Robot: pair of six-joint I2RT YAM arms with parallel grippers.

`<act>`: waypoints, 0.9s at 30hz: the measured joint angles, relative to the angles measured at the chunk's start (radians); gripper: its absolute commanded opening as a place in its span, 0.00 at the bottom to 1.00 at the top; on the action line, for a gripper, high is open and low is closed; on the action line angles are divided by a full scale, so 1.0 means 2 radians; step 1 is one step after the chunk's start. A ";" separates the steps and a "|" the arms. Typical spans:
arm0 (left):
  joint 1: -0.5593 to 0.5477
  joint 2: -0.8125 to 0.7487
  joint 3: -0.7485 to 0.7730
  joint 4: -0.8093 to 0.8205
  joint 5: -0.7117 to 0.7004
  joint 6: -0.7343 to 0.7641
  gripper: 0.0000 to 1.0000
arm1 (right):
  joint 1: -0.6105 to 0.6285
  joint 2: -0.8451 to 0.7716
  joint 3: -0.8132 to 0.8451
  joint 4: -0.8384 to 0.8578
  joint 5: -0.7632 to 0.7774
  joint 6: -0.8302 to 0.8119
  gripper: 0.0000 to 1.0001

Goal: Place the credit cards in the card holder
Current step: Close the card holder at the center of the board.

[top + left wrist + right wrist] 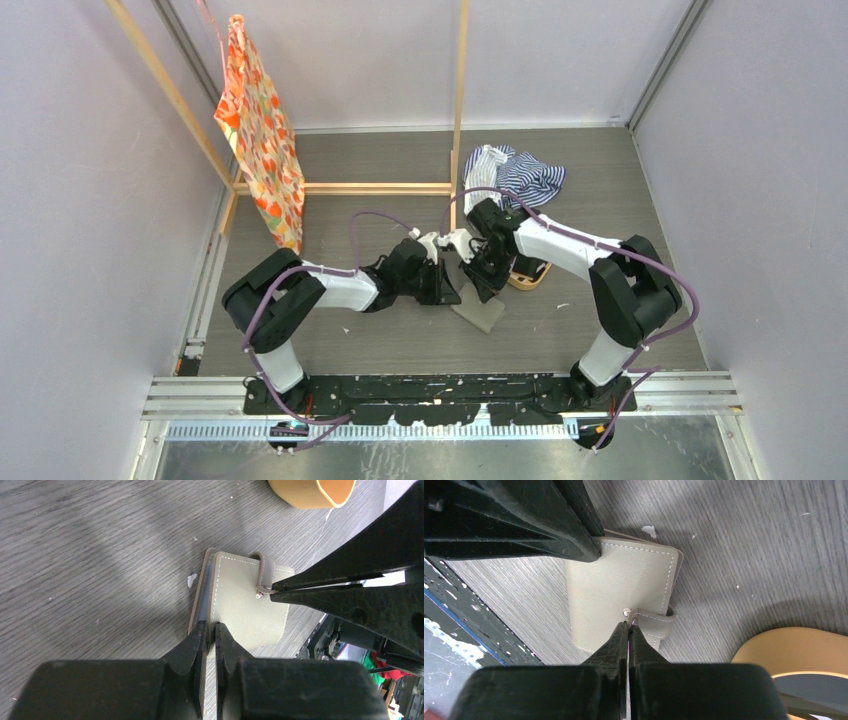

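The card holder (245, 605), a grey-taupe folded wallet, lies on the table, also in the right wrist view (616, 587) and the top view (482, 314). My left gripper (211, 630) is shut on the edge of its top cover, near the corner. My right gripper (629, 626) is shut on the end of the closing tab (655, 620), right by the metal snap. A thin bluish edge (207, 592) shows between the wallet's layers; I cannot tell if it is a credit card. No loose credit card shows plainly.
An oval orange-tan tray (530, 273) stands just right of the wallet, with something dark in it (811, 689). A striped cloth (515, 172) lies at the back. A patterned bag (260, 130) hangs on a wooden frame (460, 110) at the back left.
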 measured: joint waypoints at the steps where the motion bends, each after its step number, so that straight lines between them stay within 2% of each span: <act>1: 0.000 0.000 0.000 0.000 0.000 -0.001 0.09 | 0.001 0.000 0.000 0.000 0.002 -0.001 0.03; 27: 0.002 -0.001 -0.004 0.002 0.000 -0.014 0.08 | 0.029 -0.007 -0.004 0.010 0.042 0.009 0.03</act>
